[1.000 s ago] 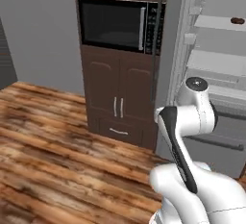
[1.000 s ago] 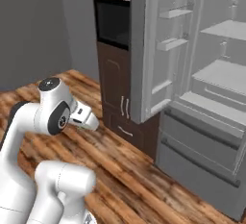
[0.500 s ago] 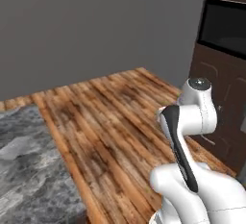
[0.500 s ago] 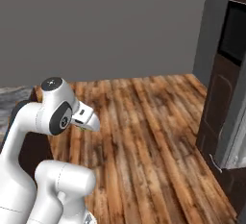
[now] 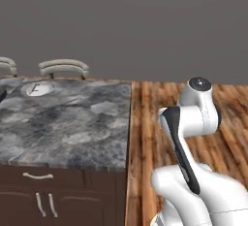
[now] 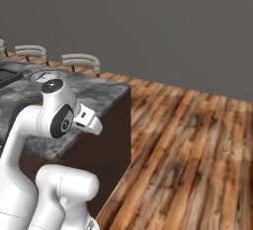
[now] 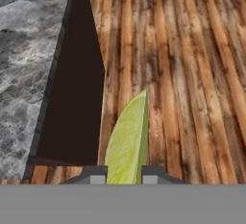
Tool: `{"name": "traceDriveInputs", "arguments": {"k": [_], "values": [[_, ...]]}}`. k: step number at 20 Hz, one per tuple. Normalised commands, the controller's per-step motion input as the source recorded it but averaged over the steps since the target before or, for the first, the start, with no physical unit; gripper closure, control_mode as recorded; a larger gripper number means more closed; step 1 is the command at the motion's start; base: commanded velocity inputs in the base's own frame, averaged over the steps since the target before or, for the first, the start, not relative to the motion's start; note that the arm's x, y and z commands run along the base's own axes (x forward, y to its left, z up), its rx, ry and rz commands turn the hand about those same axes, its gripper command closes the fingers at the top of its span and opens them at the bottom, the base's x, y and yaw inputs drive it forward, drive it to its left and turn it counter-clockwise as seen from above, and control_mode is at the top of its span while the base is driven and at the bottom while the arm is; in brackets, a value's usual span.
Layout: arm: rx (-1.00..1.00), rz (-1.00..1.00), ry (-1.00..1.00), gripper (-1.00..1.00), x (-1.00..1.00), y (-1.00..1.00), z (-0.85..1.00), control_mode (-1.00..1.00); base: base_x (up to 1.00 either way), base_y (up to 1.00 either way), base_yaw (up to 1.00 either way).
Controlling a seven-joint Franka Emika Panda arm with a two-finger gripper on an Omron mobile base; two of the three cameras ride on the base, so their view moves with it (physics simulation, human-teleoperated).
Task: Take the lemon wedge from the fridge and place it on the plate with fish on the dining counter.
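Lemon wedge (image 7: 127, 141): thin yellow-green slice, pale and faintly veined on its broad face, darker green along one edge, tapering to a point away from the hand. It stands up between the two dark finger tips (image 7: 98, 175) of the gripper (image 7: 124, 176), which is pinching it at its base; most of the wedge sticks out past the tips.

Hand view: looks down past the wedge onto wood-plank floor (image 7: 182, 64), with the dark brown end panel of the counter's cabinet (image 7: 77, 103) and a strip of the mottled grey-and-white dining counter (image 7: 26, 69) off to one side. So the wedge hangs over the floor, near the counter's end but not above the stone.

Left base view: the counter top (image 5: 68, 123) seen across its width, with a small round white plate (image 5: 37, 88) at its far edge, grey-rimmed, something on it too small to make out. Two pale chair backs (image 5: 64, 67) behind the counter. Drawer and door handles on the brown cabinet front (image 5: 63, 196) below. White arm (image 5: 193, 118) at lower right.

Right base view: arm's elbow (image 6: 57, 113) in front of the counter corner (image 6: 106, 93), wide stretch of floor (image 6: 197, 155) to the right, grey wall beyond. Plate (image 6: 43, 76) sits well apart from the wedge.
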Motion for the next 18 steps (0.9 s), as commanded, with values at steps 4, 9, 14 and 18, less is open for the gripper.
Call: {"name": "traceDriveInputs", "arguments": {"k": [4,9,14,18], "values": [[0.00,0.00,0.00,1.00,0.00,0.00,0.00,1.00,0.27,-0.84,0.40],[0.00,0.00,0.00,1.00,0.00,0.00,0.00,1.00,0.53,-1.00,0.00],[0.00,0.00,0.00,1.00,0.00,0.00,0.00,1.00,1.00,-0.68,0.00],[0.00,0.00,0.00,1.00,0.00,0.00,0.00,1.00,1.00,-0.51,0.00]]}}
